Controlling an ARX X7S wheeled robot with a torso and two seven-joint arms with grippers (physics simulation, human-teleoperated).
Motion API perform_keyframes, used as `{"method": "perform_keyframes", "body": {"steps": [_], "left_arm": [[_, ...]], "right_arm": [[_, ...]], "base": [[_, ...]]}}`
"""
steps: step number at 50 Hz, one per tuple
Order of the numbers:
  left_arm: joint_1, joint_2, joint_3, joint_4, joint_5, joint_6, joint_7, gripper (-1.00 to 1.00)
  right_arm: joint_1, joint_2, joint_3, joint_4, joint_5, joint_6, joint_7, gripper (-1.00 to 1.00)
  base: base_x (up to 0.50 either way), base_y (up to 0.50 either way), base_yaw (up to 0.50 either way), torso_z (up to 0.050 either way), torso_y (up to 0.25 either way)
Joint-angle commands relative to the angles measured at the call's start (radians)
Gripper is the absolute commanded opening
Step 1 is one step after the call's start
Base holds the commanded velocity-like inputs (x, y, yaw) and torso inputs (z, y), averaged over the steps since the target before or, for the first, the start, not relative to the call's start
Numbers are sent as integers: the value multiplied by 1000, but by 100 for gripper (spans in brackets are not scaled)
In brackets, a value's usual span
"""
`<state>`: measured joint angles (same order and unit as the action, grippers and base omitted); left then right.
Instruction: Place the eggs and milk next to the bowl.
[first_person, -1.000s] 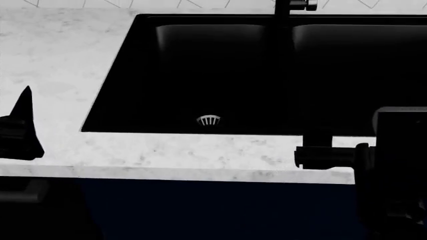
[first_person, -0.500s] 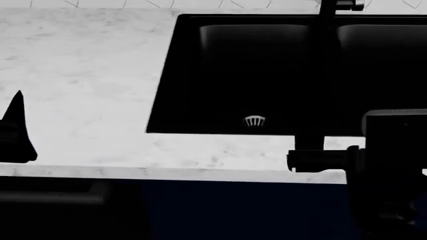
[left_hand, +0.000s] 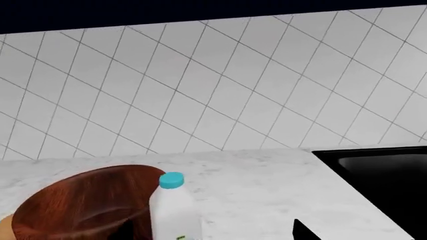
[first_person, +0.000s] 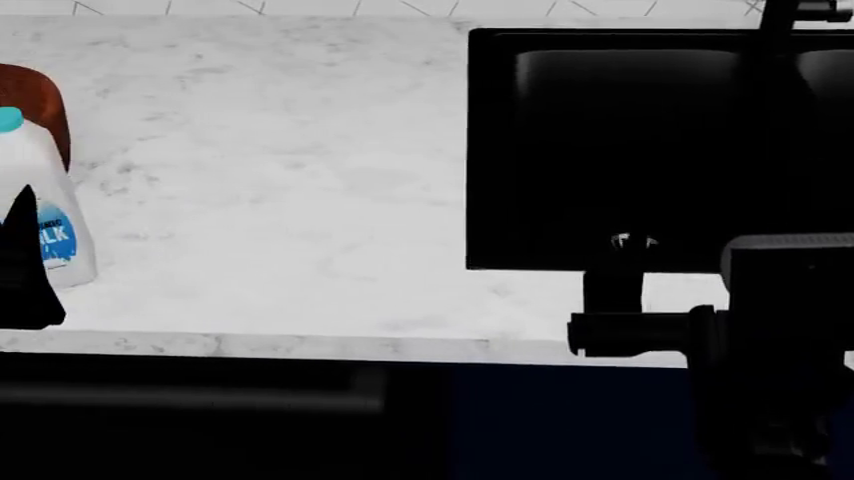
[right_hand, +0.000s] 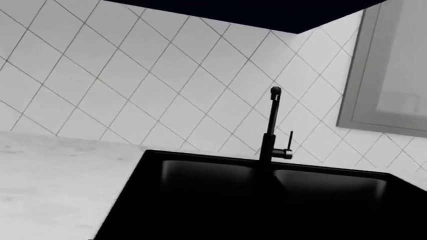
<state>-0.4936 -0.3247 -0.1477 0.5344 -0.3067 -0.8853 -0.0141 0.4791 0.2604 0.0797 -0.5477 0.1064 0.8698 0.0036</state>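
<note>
A: Start from the sink and work left to right. What stands farthest to its left?

B: The wooden bowl (left_hand: 83, 205), glossy reddish-brown, on the white marble bench (first_person: 294, 160), well to the left of the black double sink (first_person: 641, 150). In the head view only a sliver of it shows at the frame's left edge.

A: And the milk?

B: The milk bottle (left_hand: 175, 212) stands upright just beside the bowl, on the side nearer the sink, with its blue cap (left_hand: 171, 180) on. In the head view its blue label faces the camera, partly hidden by the left pincer (first_person: 24, 265).

A: The eggs?

B: I cannot see them in any view.

A: What is the left pincer doing?

B: It is a dark pointed shape in front of the bottle. Whether it is spread or pressed together, I cannot tell.

A: Between bottle and sink?

B: Bare marble.

A: Past that?

B: The sink, with a drain (first_person: 633, 242) in its left basin and a black faucet (right_hand: 272, 127) behind the divider, against the white diagonal wall tiles (right_hand: 133, 75).

A: And the right pincer?

B: The right pincer (first_person: 607, 315) hangs over the sink's front edge. Its state I cannot tell either.
</note>
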Motion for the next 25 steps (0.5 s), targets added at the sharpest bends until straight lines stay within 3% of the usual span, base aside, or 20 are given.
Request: {"method": "perform_keyframes", "body": {"steps": [1,25], "left_arm": [[51,22,-8,4,3,44,-1,100],[47,20,-14,-1,-15,43,-7,100]], "right_arm": [[-49,-18,-10,-8,-5,-47,8,100],[-49,-10,-15,-13,9,-35,14,100]], "base": [[0,500,0,0,0],[0,500,0,0,0]]}}
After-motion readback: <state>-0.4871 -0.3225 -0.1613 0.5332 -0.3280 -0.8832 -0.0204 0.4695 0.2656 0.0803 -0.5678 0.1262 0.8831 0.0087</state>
